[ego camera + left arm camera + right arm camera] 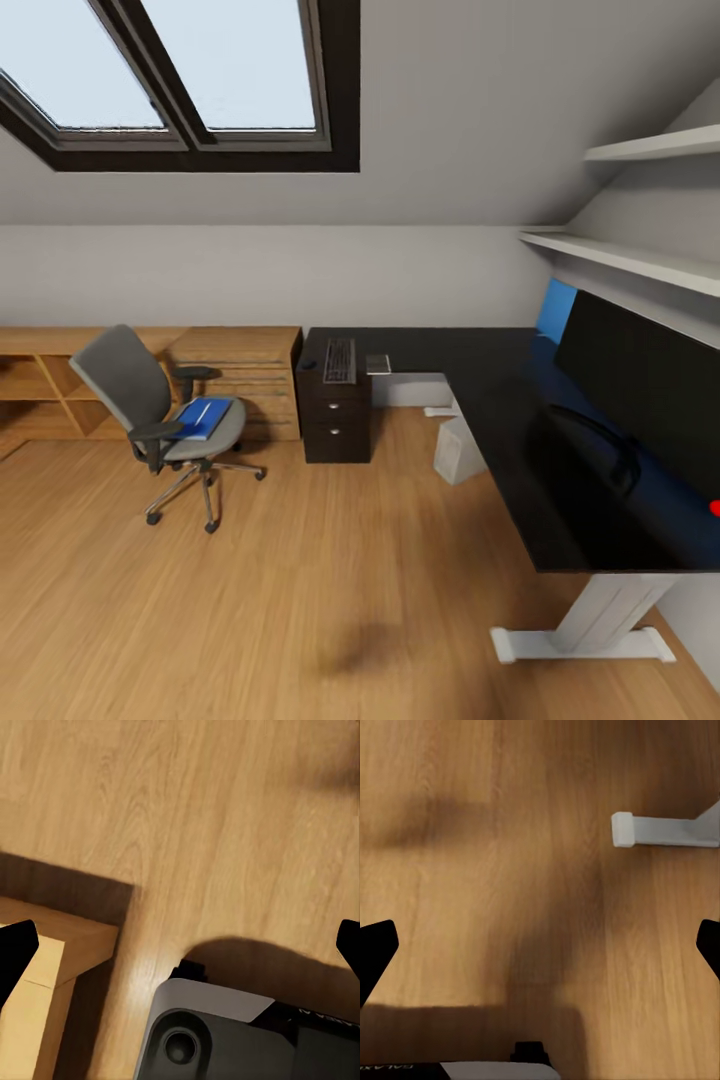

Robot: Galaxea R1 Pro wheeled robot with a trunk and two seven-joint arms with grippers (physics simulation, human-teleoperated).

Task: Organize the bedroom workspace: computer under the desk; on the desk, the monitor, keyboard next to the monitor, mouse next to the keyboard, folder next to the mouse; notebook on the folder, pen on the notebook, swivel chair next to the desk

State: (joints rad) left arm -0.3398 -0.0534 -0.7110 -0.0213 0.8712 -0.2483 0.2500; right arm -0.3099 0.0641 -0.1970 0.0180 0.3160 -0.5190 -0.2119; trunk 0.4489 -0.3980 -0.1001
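Note:
The grey swivel chair (140,400) stands on the floor left of the desk, with the blue folder (203,417) flat on its seat. The black L-shaped desk (500,400) runs along the back and right walls. The keyboard (339,360) lies on the desk's far left end, with the notebook (378,364) just right of it and a small dark mouse (308,365) just left. The monitor (640,385) stands on the right wing. The pale computer (457,450) sits under the desk. The pen is too small to make out. My left gripper (184,949) and right gripper (544,949) hang open over bare floor.
A low oak drawer and shelf unit (240,375) lines the back wall behind the chair; the corner (52,960) of another wooden piece shows below my left gripper. The desk's white foot (580,640) (660,830) reaches onto the floor at the right. Wall shelves (640,260) overhang the monitor. My grey base (225,1035) is below.

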